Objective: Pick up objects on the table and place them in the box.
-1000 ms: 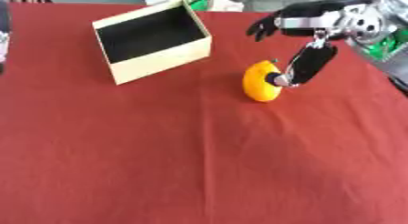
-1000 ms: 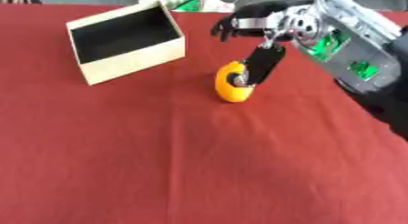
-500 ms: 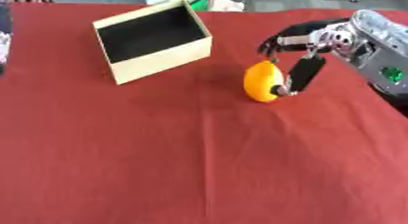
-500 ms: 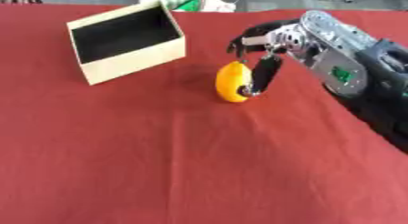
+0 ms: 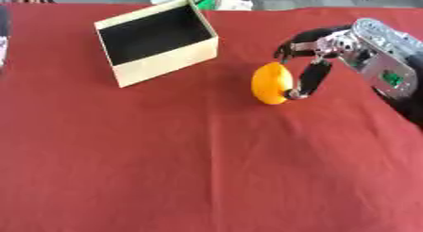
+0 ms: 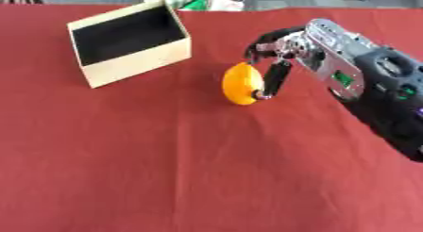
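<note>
A red cloth covers the worktop [image 5: 181,169]. On it stands an open cream box [image 5: 157,41] with a dark inside, toward the far left. An orange fruit [image 5: 272,83] lies well apart, to its right.

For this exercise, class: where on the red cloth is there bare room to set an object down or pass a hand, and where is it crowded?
The whole near half of the red cloth is bare, as is the strip left of the orange fruit, below the open box. It is crowded at the right, where the right hand reaches the fruit's side.
</note>
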You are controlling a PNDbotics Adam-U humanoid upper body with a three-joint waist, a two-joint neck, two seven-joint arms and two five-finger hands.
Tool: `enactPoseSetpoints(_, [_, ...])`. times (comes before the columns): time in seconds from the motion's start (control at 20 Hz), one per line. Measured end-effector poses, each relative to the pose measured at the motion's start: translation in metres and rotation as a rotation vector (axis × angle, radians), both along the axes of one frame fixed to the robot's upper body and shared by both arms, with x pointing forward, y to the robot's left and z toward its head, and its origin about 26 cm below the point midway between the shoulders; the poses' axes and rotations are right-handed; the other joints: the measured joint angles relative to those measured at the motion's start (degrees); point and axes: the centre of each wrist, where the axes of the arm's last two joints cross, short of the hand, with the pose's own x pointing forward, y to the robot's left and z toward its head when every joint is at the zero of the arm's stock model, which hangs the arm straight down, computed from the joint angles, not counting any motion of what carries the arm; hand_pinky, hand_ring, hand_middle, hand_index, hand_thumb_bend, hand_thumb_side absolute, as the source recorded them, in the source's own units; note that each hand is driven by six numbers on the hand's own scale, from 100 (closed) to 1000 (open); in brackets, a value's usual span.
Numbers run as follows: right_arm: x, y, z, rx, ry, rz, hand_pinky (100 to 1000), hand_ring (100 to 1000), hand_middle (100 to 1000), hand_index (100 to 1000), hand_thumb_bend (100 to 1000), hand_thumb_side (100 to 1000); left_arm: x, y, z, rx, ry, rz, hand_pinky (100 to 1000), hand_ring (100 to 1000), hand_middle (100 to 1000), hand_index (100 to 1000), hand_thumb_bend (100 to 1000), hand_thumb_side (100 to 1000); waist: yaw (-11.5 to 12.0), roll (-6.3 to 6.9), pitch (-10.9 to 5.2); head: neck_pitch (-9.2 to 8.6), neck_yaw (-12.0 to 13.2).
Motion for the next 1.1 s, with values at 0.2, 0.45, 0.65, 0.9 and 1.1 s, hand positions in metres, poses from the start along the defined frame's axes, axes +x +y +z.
enactPoseSetpoints(0.2, [0.001, -0.001, -0.001, 0.030, -0.003, 0.014, 916, 898, 722, 905, 241, 310, 0.000, 0.000, 0.000, 0.001, 0.002, -0.001, 451, 540, 613, 771, 310, 617, 0.0, 0.04, 0.09, 0.01, -0.3])
enactPoseSetpoints(0.45, [0.000, 0.000, -0.003, 0.080, -0.006, -0.005, 886, 842, 608, 843, 134, 255, 0.000, 0.000, 0.000, 0.003, 0.007, -0.003, 450, 540, 612, 771, 308, 617, 0.0, 0.02, 0.13, 0.01, -0.5])
enactPoseSetpoints(0.65, [0.000, -0.001, -0.004, 0.114, -0.046, -0.032, 876, 824, 577, 821, 128, 180, 0.000, 0.000, -0.001, 0.004, 0.010, -0.002, 451, 540, 612, 772, 307, 620, 0.1, 0.04, 0.24, 0.01, -0.5])
enactPoseSetpoints(0.9, [-0.010, 0.003, 0.005, 0.142, -0.133, -0.013, 890, 766, 527, 798, 100, 100, 0.000, 0.000, -0.002, 0.010, 0.023, -0.005, 451, 539, 612, 772, 306, 622, -0.1, -0.12, 0.35, 0.01, -0.3])
enactPoseSetpoints(1.1, [-0.018, 0.008, 0.012, 0.171, -0.160, -0.006, 909, 749, 533, 808, 100, 100, 0.000, -0.001, -0.003, 0.007, 0.028, -0.008, 451, 541, 612, 771, 295, 621, -0.1, -0.12, 0.35, 0.01, -0.3])
